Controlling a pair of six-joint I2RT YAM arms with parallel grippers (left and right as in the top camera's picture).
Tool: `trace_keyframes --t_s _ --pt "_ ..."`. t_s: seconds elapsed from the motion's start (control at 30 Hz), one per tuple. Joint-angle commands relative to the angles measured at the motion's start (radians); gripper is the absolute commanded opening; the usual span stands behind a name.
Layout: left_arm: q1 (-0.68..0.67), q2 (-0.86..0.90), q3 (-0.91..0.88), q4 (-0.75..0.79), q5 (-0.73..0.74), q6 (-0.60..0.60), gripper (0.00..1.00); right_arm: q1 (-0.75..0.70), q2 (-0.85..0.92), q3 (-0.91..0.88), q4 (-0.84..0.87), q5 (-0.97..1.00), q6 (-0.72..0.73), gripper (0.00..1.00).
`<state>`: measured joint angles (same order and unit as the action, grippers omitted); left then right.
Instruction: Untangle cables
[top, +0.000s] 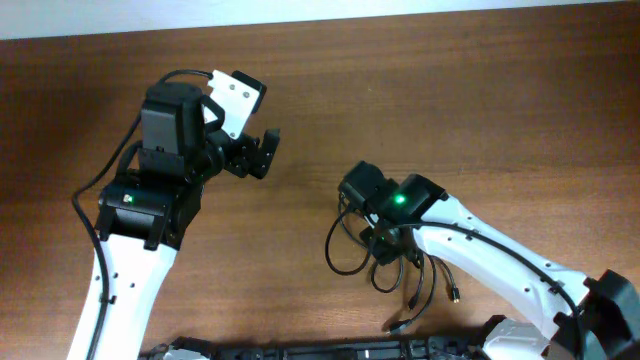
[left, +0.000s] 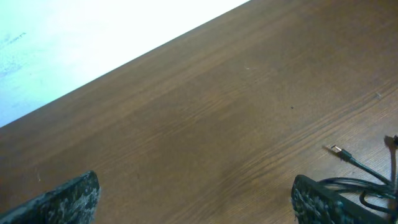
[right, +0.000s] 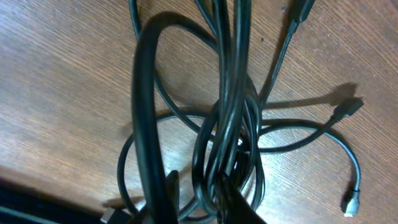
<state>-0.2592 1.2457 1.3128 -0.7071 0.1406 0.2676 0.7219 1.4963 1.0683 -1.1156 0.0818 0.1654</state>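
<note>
Near the table's (top: 480, 120) front edge, cables (right: 219, 124) run lengthwise toward that edge, plugs foremost; right gripper (right: 208, 202) reaches low, pinching them; left gripper (top: 262, 152) points rightward, spread wide.

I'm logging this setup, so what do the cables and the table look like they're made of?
The cables: probably rubber or plastic sheathing, smooth black, faint sheen along the bends. The table: wood or wood-look laminate, brown, matte, with streaky grain; which one cannot be told.

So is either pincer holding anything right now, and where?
The right pincer pinches the cables at their bunched middle strands; the left pincer is open and empty.
</note>
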Motion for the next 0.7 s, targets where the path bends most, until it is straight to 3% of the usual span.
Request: trace_keyframes --t_s 0.0,0.23,0.33,0.47,0.6,0.67 --pt "0.005 0.003 0.005 0.003 -0.006 -0.013 0.99 0.004 0.001 -0.032 0.010 0.000 0.023 0.11" --pt "0.005 0.003 0.005 0.003 -0.006 -0.013 0.99 0.004 0.001 -0.043 0.013 0.002 0.029 0.11" --pt "0.005 0.003 0.005 0.003 -0.006 -0.013 0.99 0.004 0.001 -0.043 0.010 -0.005 0.035 0.19" --pt "0.005 0.003 0.005 0.003 -0.006 -0.013 0.99 0.004 0.001 -0.044 0.004 -0.044 0.035 0.20" --pt "0.005 0.003 0.005 0.003 -0.006 -0.013 0.99 0.004 0.001 -0.047 0.008 -0.039 0.035 0.19" --pt "0.005 0.003 0.005 0.003 -0.006 -0.013 0.99 0.004 0.001 -0.061 0.017 -0.014 0.039 0.09"
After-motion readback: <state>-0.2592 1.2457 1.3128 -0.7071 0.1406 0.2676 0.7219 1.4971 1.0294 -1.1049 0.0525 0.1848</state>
